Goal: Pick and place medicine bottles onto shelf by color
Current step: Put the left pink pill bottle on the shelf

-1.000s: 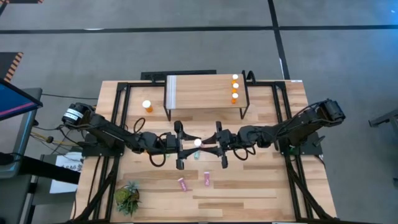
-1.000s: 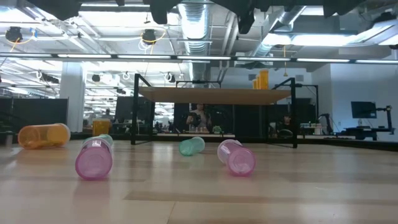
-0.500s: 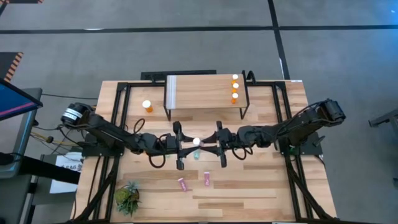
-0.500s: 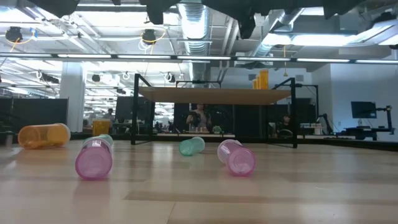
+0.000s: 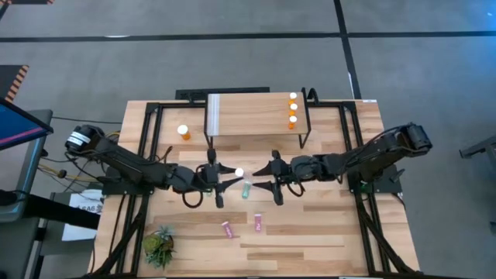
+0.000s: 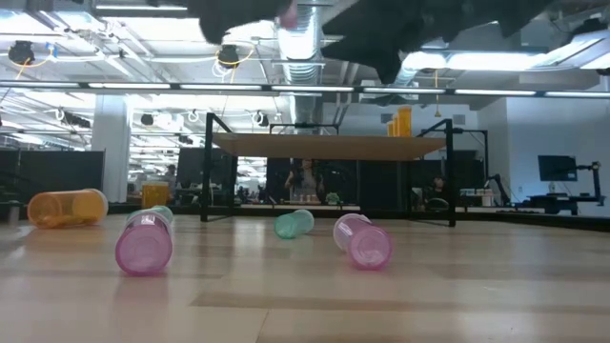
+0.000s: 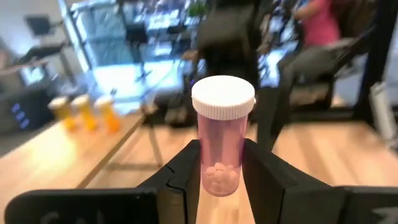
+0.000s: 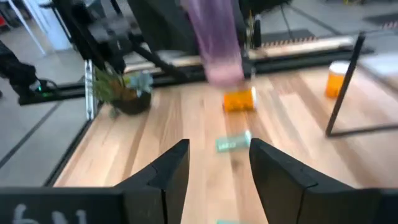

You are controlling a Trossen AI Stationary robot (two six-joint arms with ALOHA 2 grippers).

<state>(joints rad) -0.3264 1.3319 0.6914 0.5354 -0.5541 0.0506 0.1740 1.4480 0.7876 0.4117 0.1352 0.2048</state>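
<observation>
Left gripper (image 7: pixel 222 167) clamping an upright pink medicine bottle (image 7: pixel 222 134) above the table's middle, in front of the shelf (image 5: pixel 256 112). Right gripper (image 8: pixel 219 163) hanging just beside it, fingers parted and holding nothing.

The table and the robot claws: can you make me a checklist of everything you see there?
Surface: wooden table, bare planks at the front.
Job's things: three orange bottles stand on the shelf; one orange bottle stands beside the shelf; two pink bottles, two teal bottles and an orange bottle lie on the table.
Clutter: small plant at the front corner.
Claws: left claw holds a pink bottle upright; right claw open, empty, facing it.
Cables: wires by the left arm's base.
Surroundings: grey floor; people behind, blurred.
</observation>
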